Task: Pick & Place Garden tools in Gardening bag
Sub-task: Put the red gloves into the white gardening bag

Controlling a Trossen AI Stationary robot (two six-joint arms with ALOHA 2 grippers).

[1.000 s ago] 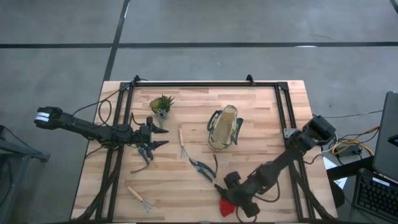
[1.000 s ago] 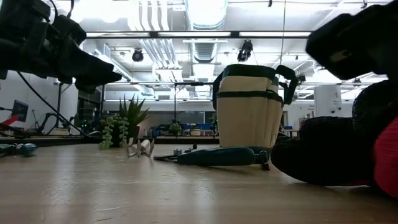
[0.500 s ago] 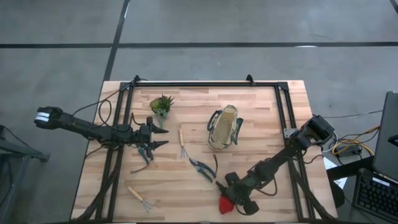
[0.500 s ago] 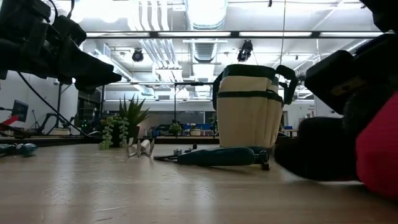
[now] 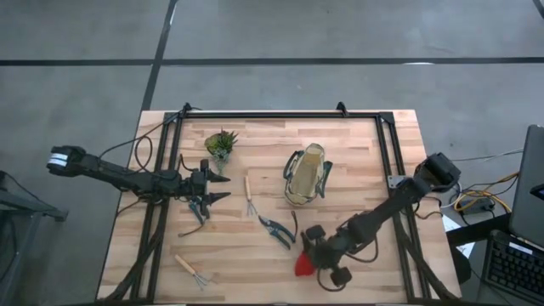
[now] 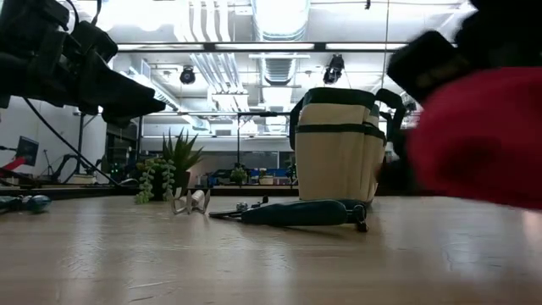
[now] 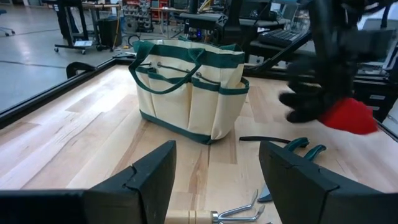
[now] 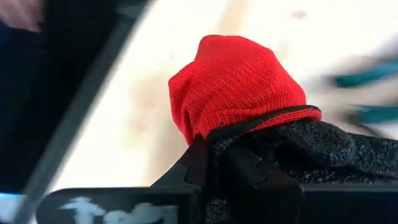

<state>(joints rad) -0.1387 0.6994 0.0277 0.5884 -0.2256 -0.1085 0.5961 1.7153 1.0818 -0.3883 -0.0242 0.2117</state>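
Glove [image 5: 303,267]: red knit with black textured palm, bunched, lower centre-right of the high view, lifted clear of the table [image 5: 357,161]. Right claw [image 5: 316,259] clamped on it, arm stretched low from the right edge. Tan, green-trimmed bag [image 5: 307,174] upright mid-table. Left claw [image 5: 216,189] at left-centre, fingers spread, holding nothing.

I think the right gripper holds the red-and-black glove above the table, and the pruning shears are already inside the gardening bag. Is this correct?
Not quite. The right gripper does hold the red-and-black glove above the table, but the pruning shears are not inside the gardening bag; the high view shows them lying on the table beside it.
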